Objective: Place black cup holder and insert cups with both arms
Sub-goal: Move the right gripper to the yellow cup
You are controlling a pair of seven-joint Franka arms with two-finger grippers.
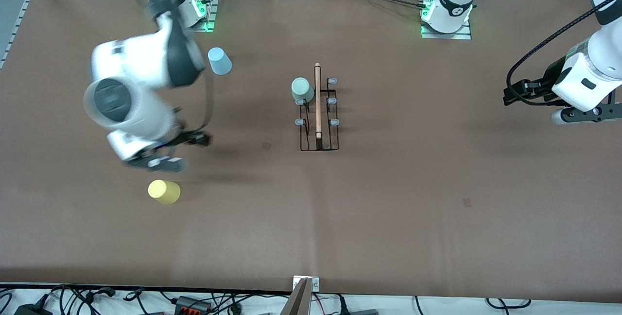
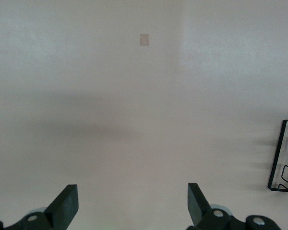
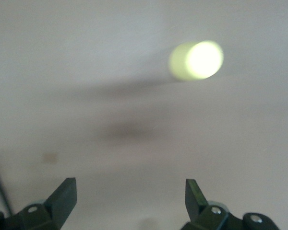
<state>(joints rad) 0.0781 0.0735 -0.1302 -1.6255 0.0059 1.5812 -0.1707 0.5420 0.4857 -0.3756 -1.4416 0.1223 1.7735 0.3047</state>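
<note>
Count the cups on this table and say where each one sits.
3. The mint cup is on the black cup holder; the blue cup stands near the right arm's base; the yellow cup is nearest the front camera.

In the left wrist view, the thin black wire cup holder (image 2: 283, 158) is cut by the picture's edge, so only one end of its base shows. In the front view, the right arm's black two-finger hand (image 1: 163, 157) is smeared, and its fingers are hard to separate there. The yellow plastic cup (image 3: 197, 60) is blurred in the right wrist view. The left arm's black hand (image 1: 515, 95) is partly covered by its own cables in the front view.
</note>
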